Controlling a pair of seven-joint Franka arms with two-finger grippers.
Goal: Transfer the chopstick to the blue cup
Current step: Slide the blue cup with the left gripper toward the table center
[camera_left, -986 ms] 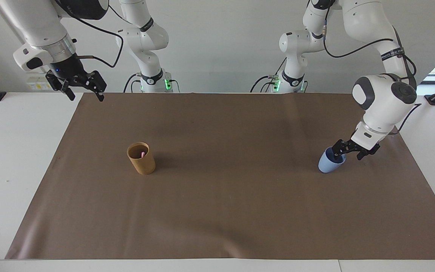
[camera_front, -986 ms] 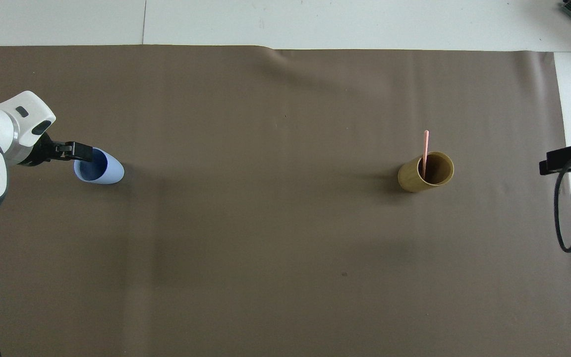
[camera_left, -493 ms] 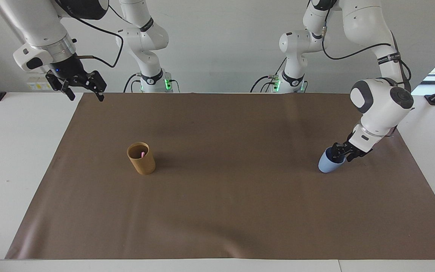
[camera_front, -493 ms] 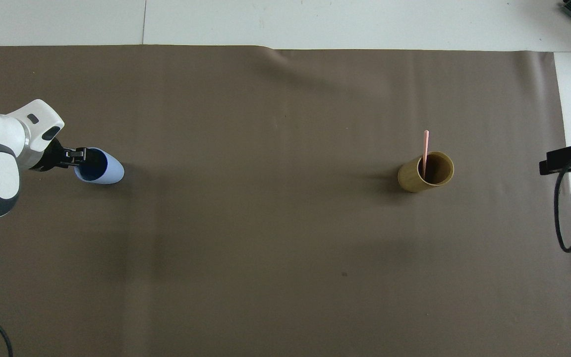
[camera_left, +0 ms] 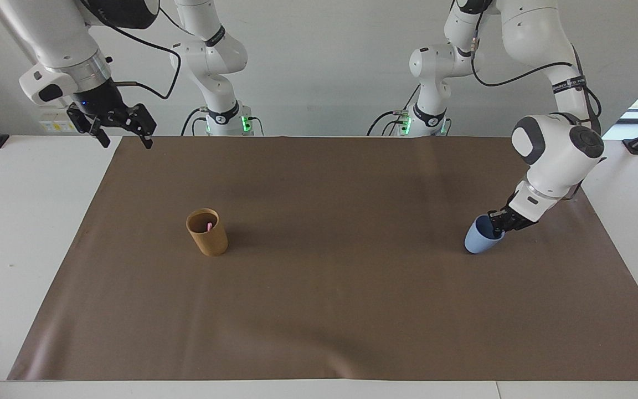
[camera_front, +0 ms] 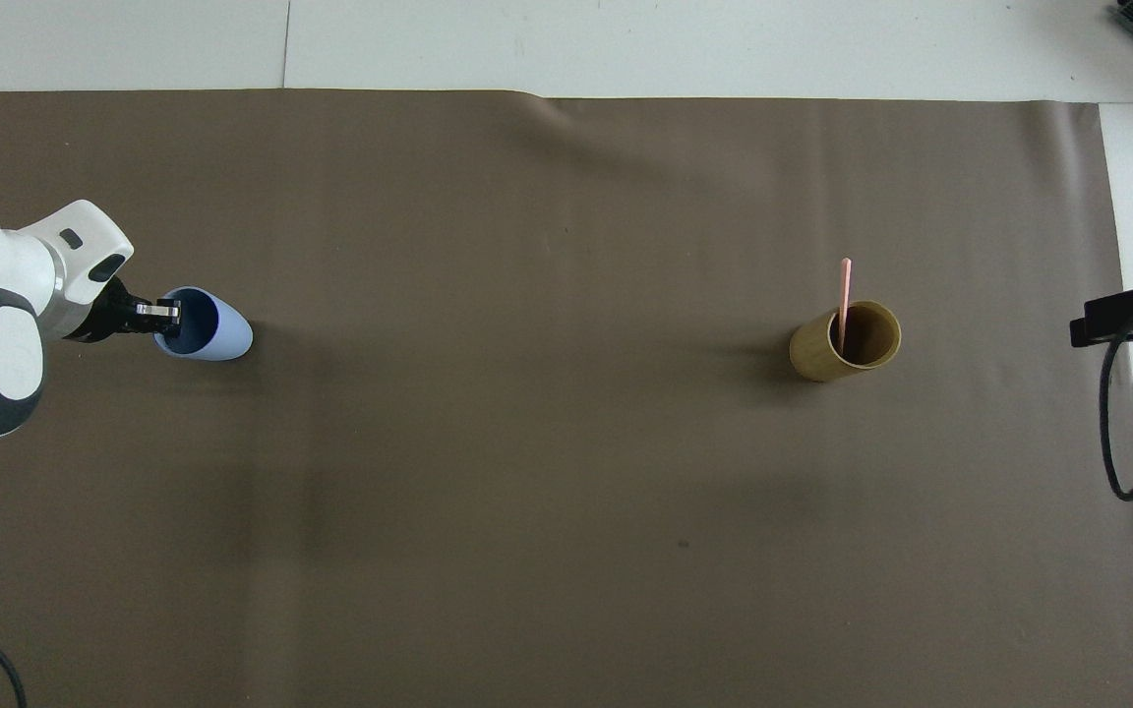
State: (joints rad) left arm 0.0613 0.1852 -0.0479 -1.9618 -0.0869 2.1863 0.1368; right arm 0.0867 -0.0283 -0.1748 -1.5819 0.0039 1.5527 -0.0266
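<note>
Nearest the robots, the right gripper (camera_left: 121,133) hung in the air over the edge of the wide brown paper mat (camera_left: 330,310) at the right arm's end of the table, where the mat meets the white tabletop (camera_left: 14,233). Its two black fingers stood well apart with nothing between them, and the arm waited there.

Farther out, toward the left arm's end of the mat, the left gripper (camera_left: 497,220) reached almost straight down to the small light-blue handleless tumbler (camera_left: 480,239). Its fingertips were pinched together on the tumbler's rim, on the side toward the left arm's end of the table, so the gripper held the blue cup by its wall. The tumbler stood upright on the mat, its mouth facing up and its narrower rounded base resting on the paper.

At about the same distance from the robots, toward the right arm's end and well apart from the blue cup, stood the tan-brown cylindrical cup (camera_left: 207,233), upright on the mat. Inside it was the thin pink chopstick (camera_front: 844,300), leaning against the inner wall with its upper end rising above the rim and slanting away from the robots. Only one pink stick could be made out.
</note>
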